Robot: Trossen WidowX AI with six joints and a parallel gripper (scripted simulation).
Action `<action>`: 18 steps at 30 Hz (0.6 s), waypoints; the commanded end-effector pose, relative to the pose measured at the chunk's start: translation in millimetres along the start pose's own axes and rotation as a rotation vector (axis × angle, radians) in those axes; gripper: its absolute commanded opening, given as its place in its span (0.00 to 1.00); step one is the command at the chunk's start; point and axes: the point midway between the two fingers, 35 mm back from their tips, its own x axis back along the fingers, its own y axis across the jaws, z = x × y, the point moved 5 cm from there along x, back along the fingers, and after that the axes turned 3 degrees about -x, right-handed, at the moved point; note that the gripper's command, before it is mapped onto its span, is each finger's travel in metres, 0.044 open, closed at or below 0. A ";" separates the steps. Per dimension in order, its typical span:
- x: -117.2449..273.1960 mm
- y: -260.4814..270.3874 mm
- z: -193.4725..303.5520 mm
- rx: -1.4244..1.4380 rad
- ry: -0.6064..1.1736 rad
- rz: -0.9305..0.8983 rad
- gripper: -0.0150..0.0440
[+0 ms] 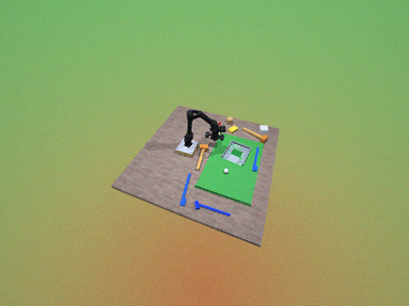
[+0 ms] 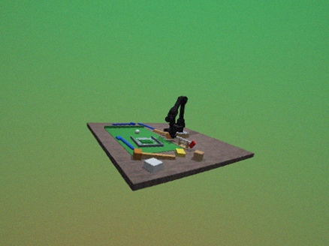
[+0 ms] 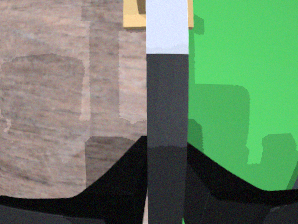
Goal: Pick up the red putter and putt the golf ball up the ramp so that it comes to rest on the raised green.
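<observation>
The red putter's red head sticks out past a small wooden stand. Its pale shaft and dark grip run down the middle of the wrist view. My gripper is shut on the dark grip, one finger on each side; the shaft still passes over the stand. The white golf ball sits on the green mat. The raised green lies inside a grey walled surround. The fingertips are unclear in the top and exterior views.
An orange mallet lies between the arm's base and the mat, another beyond it. Blue clubs lie around. A yellow block, tan block and white block stand near the far edge.
</observation>
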 end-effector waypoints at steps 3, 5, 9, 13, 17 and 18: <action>35.9 -4.7 -12.2 0.005 -0.014 0.016 0.25; 48.3 -4.2 -15.2 0.005 -0.014 0.016 0.25; 73.7 -1.4 -20.6 0.004 -0.014 0.015 0.25; 89.8 1.6 -23.4 0.004 -0.013 0.015 0.25; 81.4 0.1 -20.7 0.004 -0.006 0.015 0.25; 81.6 -0.5 -19.6 -0.002 -0.006 0.016 0.25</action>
